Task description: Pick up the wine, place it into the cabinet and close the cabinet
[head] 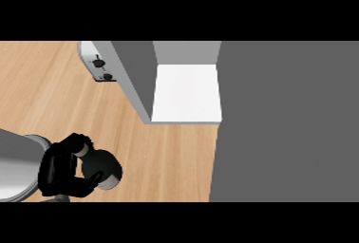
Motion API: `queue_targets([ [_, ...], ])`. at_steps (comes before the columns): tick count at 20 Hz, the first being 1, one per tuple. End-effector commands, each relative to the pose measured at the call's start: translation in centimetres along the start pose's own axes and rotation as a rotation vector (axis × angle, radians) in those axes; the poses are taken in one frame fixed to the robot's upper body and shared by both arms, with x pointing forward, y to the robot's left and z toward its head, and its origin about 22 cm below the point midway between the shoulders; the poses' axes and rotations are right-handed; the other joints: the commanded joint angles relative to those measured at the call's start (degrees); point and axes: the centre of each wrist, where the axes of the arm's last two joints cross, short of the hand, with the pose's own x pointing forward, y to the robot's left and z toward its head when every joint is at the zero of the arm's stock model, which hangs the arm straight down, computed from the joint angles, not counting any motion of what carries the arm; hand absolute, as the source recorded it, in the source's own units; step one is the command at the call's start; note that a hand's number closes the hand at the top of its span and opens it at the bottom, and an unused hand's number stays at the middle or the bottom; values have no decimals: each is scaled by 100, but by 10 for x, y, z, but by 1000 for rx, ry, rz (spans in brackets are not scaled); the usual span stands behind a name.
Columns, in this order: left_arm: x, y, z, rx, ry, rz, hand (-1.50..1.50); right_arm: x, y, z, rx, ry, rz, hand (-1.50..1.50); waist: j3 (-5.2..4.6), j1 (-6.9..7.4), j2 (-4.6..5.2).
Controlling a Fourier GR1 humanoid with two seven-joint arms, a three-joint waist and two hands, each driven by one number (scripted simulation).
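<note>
In the head view my left hand [61,167] shows at the lower left, at the end of its grey forearm. Its fingers and thumb are curled round a dark wine bottle [105,167], seen from above, with a pale end showing near the thumb. The hand hides much of the bottle. The cabinet [186,92] stands open up and to the right of the hand, its white shelf bare. A grey side wall [133,78] stands along the shelf's left side. The right hand does not show.
A wide grey surface [288,123] fills the right side of the view. A small silver appliance with two black knobs [98,66] sits behind the cabinet's left side wall. Wooden counter [63,95] lies between hand and cabinet.
</note>
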Motion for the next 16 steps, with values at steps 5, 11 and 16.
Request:
queue_targets([
  [5,46,-50,-18,-74,3,86,150,18,14,14,33,-62,-50,-150,-5,-9,6],
  [11,101,-77,-43,-95,3,29,150,15,5,18,46,-52,-58,-150,0,-40,6],
  [16,110,-128,-29,-168,50,117,150,9,6,12,36,-57,-51,-150,-2,-35,9],
])
